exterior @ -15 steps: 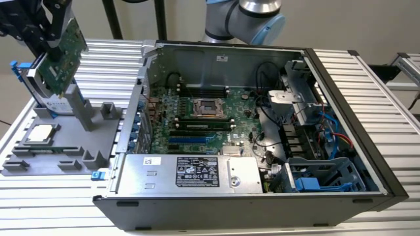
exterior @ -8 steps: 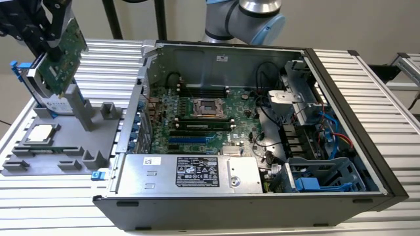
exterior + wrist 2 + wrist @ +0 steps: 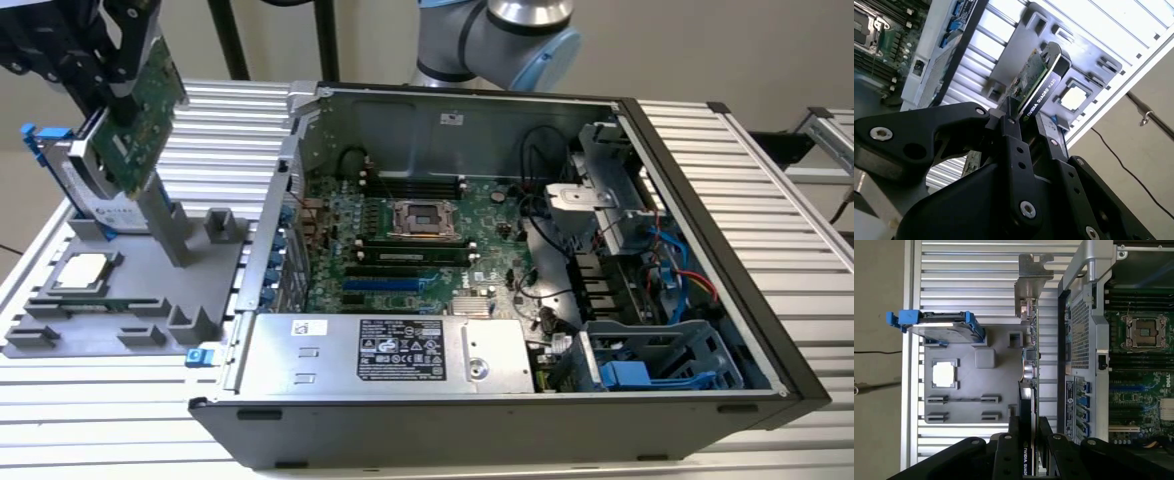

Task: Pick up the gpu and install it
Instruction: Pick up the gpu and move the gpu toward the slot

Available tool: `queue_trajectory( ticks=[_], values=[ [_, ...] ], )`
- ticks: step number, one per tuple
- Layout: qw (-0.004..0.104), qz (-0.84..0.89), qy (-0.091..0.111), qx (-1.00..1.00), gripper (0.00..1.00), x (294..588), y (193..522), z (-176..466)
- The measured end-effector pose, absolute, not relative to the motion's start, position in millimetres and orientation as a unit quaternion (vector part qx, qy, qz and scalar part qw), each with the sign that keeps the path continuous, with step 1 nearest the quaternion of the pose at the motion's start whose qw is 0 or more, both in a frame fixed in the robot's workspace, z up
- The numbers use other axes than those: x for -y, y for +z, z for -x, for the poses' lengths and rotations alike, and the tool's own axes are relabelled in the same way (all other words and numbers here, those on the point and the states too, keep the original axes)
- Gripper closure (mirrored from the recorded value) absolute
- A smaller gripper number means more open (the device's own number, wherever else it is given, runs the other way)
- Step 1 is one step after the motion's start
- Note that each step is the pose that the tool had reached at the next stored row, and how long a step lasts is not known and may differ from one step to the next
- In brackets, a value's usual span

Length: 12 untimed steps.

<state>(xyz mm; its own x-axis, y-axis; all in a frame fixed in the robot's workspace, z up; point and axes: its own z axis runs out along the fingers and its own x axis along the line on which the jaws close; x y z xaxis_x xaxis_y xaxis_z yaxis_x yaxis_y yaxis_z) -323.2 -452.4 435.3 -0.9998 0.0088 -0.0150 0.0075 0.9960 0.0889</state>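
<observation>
- The gripper [image 3: 1026,120] is clamped on the gpu [image 3: 1040,84], at its black cooler.
- The gpu hangs tilted above the grey tray [image 3: 100,322], to the exterior view's left of the open case [image 3: 441,432].

you've got an open computer case [image 3: 467,430] lying on the slatted metal desk [image 3: 754,170], its motherboard [image 3: 501,250] facing up with the cpu socket [image 3: 423,218] near the middle. the power supply [image 3: 387,352] sits along the near wall. at the exterior view's left, a grey holder tray [image 3: 100,318] lies beside the case. a square cpu chip [image 3: 83,268] rests in it, and a hard drive with blue rails [image 3: 110,212] stands on edge just behind.
</observation>
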Motion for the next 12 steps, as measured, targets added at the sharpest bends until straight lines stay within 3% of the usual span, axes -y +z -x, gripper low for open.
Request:
queue_trajectory(
  ticks=[12],
  values=[
    [0.008, -0.004, 0.044, -0.999, 1.00, 452.4, 435.3, 310.7]
  ],
)
